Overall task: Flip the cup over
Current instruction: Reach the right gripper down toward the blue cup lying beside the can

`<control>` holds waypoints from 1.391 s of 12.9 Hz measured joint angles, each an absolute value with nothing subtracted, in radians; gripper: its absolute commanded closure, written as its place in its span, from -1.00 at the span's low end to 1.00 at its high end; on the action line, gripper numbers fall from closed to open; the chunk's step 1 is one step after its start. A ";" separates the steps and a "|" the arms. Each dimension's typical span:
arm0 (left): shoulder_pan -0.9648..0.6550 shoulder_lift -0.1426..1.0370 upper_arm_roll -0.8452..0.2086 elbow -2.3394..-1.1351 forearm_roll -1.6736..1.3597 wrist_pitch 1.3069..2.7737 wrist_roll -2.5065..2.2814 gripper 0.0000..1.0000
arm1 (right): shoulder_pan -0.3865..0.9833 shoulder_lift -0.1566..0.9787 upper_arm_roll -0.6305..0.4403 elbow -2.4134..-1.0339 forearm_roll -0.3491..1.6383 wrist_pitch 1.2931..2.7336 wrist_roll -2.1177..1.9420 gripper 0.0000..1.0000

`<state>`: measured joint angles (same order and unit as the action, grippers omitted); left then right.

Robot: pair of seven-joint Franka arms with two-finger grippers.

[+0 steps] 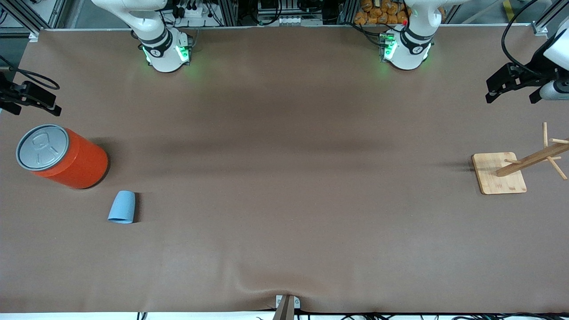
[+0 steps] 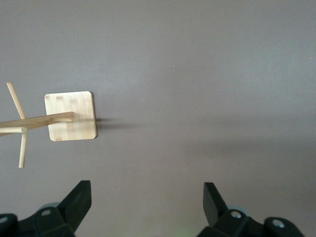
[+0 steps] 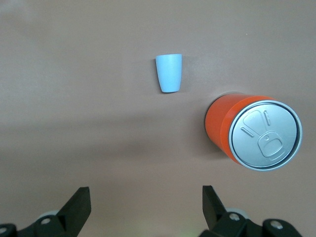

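Right gripper (image 3: 143, 210) at the right arm's end of the desk, partly cut off at the frame edge in the front view; jaws wide apart, nothing between them. Beneath it, an orange can (image 1: 66, 158): smooth upright cylinder, grey metal pull-tab lid. Just beside the can and nearer the front camera, the cup (image 1: 122, 207): small, matte light-blue, tapered, no handle; inside not visible. Desk (image 1: 284, 178): brown, matte, slightly rippled at the near edge. Toward the left arm's end, a pale wooden peg stand (image 1: 500, 173), square base, pegs partly cropped. Left gripper (image 2: 147, 207) over bare desk near the stand, jaws open, empty.
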<state>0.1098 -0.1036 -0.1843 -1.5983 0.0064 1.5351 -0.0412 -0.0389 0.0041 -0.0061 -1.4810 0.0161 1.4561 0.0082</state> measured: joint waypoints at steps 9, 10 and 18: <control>0.137 -0.103 -0.177 -1.562 0.022 1.489 -0.041 -1.00 | -0.032 0.009 -0.005 -1.482 0.016 1.457 0.005 -1.00; 0.145 -0.103 -0.177 -1.554 0.022 1.488 -0.041 -1.00 | -0.021 0.020 -0.004 -1.484 0.016 1.459 0.005 -1.00; 0.161 -0.102 -0.183 -1.544 0.022 1.465 -0.041 -1.00 | 0.102 0.193 0.000 -1.484 0.015 1.582 0.005 -1.00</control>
